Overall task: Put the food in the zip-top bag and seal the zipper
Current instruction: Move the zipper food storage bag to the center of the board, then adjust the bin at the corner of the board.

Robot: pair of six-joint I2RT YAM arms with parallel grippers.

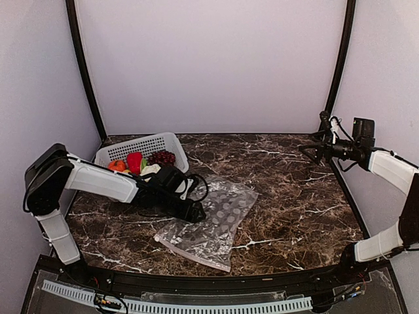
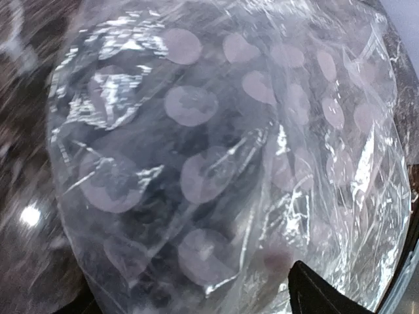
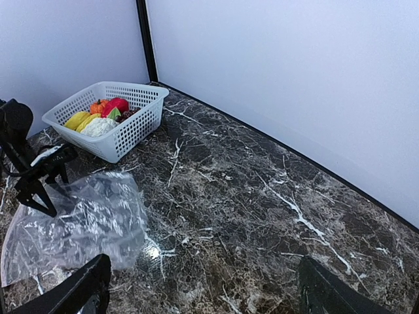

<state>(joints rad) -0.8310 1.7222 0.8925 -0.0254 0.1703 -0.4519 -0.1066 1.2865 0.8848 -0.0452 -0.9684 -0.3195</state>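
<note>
The clear dotted zip-top bag lies flat on the marble table, its pinkish zipper along the near edge. The food sits in the white basket: red pepper, orange fruit, grapes, cauliflower and yellow pieces. My left gripper is open just over the bag's left edge. In the left wrist view the bag fills the frame between the fingertips. My right gripper is open and empty, held high at the far right.
The white perforated basket stands at the back left, close behind my left arm. Black frame posts rise at the back corners. White walls enclose the table.
</note>
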